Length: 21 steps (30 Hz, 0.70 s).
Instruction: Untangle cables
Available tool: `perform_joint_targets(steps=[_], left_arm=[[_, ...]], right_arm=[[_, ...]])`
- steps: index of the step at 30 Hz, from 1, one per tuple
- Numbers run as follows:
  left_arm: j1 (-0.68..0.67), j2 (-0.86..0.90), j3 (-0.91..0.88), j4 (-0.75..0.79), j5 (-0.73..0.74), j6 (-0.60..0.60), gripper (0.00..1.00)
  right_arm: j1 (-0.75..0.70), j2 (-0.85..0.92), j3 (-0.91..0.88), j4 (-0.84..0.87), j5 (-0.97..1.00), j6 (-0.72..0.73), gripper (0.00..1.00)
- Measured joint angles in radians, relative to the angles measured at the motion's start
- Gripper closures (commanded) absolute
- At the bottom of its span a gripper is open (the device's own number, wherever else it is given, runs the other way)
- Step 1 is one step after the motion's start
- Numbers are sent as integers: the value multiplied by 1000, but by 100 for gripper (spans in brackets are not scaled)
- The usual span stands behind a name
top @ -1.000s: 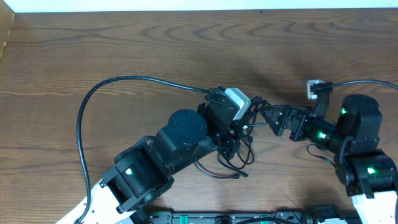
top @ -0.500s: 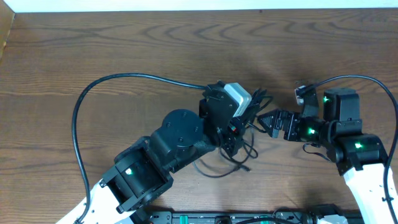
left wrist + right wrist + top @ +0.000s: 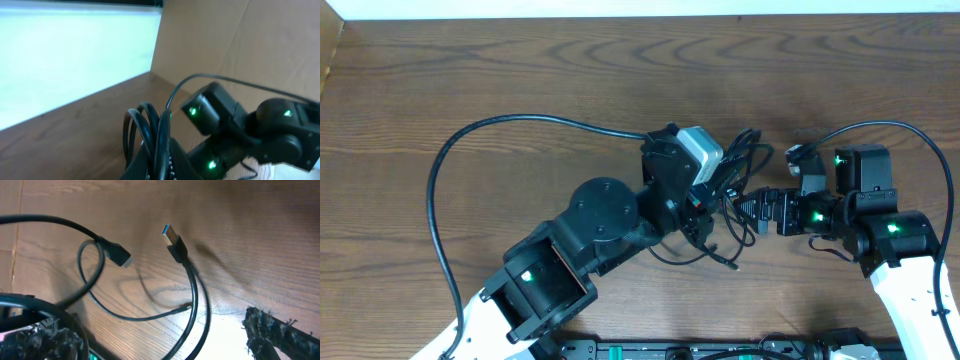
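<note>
**Limp, slick cords: one end pinned, plugs free to take**

My left gripper [image 3: 708, 203] is closed tight on the cables [image 3: 740, 160], a glossy black bunch just right of centre in the overhead frame. In the left wrist view their loops [image 3: 149, 127] rise out of the clamp at lower centre. My right gripper [image 3: 748, 205] stands wide apart with nothing in it, tips just beside the bunch.

I judge these cords light, floppy and slippery. A pinch on bare cord would likely let it slide through my pads, and dragging one loop would snag the others. The moulded plug bodies look like the only stiff parts, so I would take hold right behind one. The blue-tipped USB plug [image 3: 171, 234] hangs above the wooden table [image 3: 250, 240], upper centre of the right wrist view. A smaller plug [image 3: 119, 256] is to its left.

Counted: at least three plug ends and at least three strands side by side in the loops. I cannot tell how many separate cords there are.
</note>
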Motion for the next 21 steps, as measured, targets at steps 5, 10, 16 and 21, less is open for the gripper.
perform_joint_targets(steps=[5, 10, 16, 21], left_arm=[[0, -35, 0, 32, 0, 0, 93], [-1, -99, -3, 20, -20, 0, 93], [-1, -177, -11, -13, -82, 26, 92], [-1, -252, -11, -90, -156, 46, 92]], right_arm=[[1, 0, 0, -41, 31, -26, 1], [5, 6, 1, -73, 89, -34, 1], [6, 46, 1, -80, 132, -40, 1], [6, 94, 1, -71, 156, -41, 1]])
